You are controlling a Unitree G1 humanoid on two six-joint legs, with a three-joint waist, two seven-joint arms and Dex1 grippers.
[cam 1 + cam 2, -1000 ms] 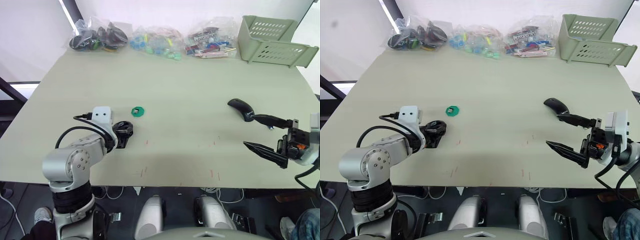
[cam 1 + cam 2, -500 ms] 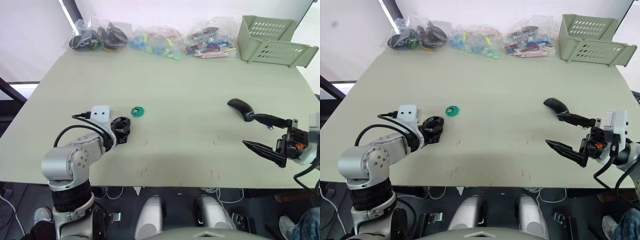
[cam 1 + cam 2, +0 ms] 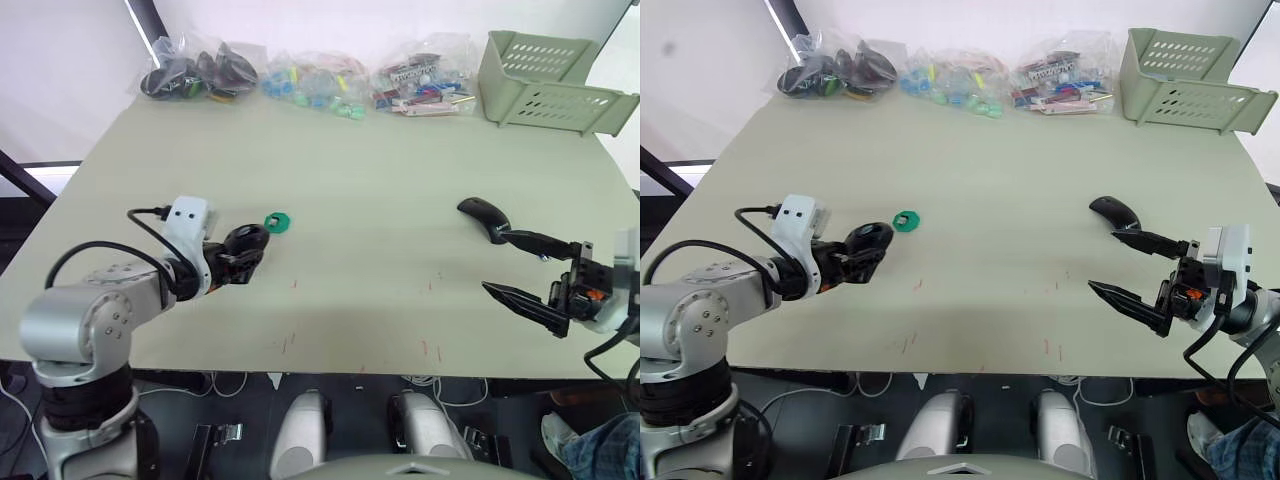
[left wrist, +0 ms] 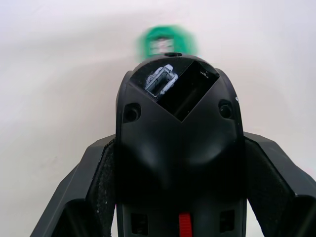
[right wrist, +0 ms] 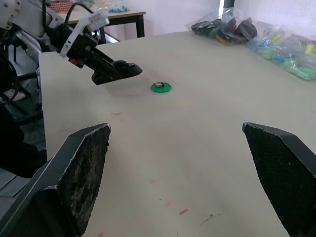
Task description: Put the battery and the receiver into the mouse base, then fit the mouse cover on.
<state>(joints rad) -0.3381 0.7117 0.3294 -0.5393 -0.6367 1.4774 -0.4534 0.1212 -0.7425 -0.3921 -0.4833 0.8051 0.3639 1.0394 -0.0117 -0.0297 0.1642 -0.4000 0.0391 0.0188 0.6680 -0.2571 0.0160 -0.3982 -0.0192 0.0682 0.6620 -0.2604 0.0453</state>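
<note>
Left gripper [image 3: 243, 262] fingers clamped on either side of the mouse base [image 4: 180, 148], held just above the bench [image 3: 380, 180]; open compartment end points away from the wrist, toward the green disc [image 3: 277, 222] just beyond it. Right gripper [image 3: 535, 275] fingers spread wide, empty. Mouse cover [image 3: 483, 216] lies on the bench right by the upper right finger's tip; can't tell if they touch. Far bench edge: bags of parts [image 3: 310, 80] and a pale green basket [image 3: 550, 85]. White wall behind.

Green disc [image 4: 166, 43] blurred, partly behind mouse base [image 4: 179, 148].
</note>
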